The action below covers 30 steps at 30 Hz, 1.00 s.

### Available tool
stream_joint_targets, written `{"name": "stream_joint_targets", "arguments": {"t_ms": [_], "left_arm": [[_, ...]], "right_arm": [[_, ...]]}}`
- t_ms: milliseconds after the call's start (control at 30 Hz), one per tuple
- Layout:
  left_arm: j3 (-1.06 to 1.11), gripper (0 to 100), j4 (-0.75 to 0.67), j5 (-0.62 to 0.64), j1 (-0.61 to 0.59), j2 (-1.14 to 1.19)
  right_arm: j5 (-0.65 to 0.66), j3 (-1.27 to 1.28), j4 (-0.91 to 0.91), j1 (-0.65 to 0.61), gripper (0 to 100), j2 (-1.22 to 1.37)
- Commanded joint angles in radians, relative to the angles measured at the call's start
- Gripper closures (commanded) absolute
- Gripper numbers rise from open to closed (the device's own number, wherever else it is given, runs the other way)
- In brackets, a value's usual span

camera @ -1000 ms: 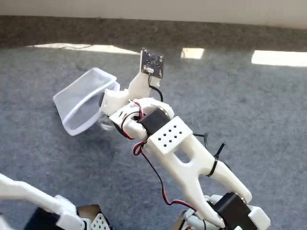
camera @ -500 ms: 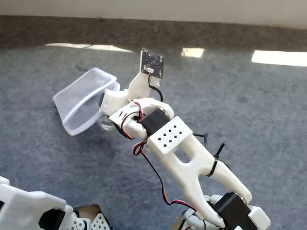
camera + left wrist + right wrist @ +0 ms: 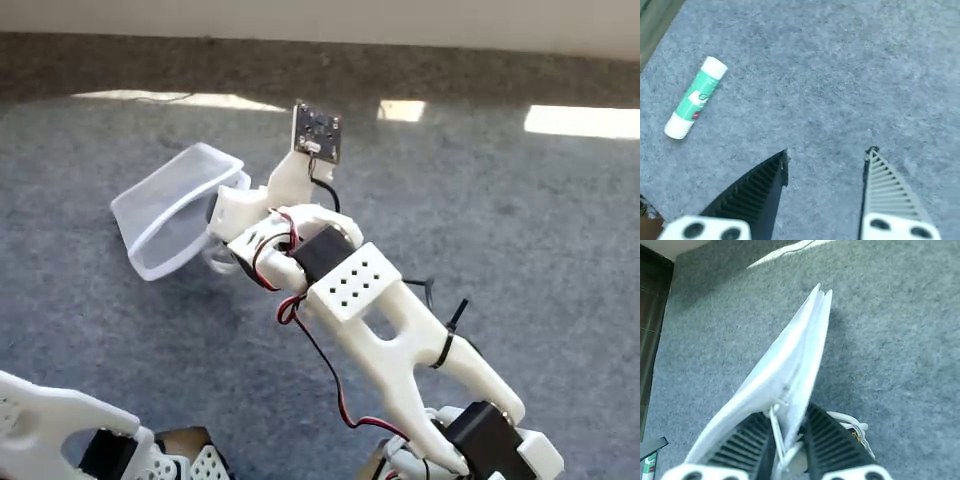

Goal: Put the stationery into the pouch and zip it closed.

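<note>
On fuzzy grey carpet [image 3: 520,230], the ribbed right gripper [image 3: 788,415] pinches a translucent pouch [image 3: 170,212].

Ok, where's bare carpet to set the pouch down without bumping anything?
Widest bare carpet lies right of the right arm, out to the sunlit strip at the far edge. A smaller patch sits between the pouch and the left arm. Carpet under the open left jaws, beside the glue stick, is bare too. Crowded: around the pouch and the right arm.

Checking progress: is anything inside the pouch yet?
Nothing shows through the clear pouch; its end at the right gripper is covered by the arm. A glue stick lies outside.
</note>
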Motion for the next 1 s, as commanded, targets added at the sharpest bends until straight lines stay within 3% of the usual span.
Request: {"name": "stream_joint_targets", "arguments": {"t_ms": [0,100,300,533,733,967], "left_arm": [[-0.058,77,0.094,0.0,0.114,-0.024],[-0.059,79,0.155,0.049,0.183,-0.041],[-0.051,99,0.233,0.091,0.278,-0.133],[0.018,100,0.296,0.175,0.363,-0.24],[0.306,100,0.282,0.176,0.46,-0.507],[0.734,100,0.075,0.262,0.49,-0.875]], "right_arm": [[-0.003,-0.035,-0.021,0.012,99.4,-0.012],[-0.003,-0.031,-0.021,0.012,99.4,-0.012],[-0.003,-0.031,-0.021,0.013,99.4,-0.012],[0.0,-0.031,-0.021,0.013,99.4,-0.012],[0.0,-0.03,-0.021,0.013,99.4,-0.012],[-0.002,-0.03,-0.022,0.015,99.4,-0.012]]}}
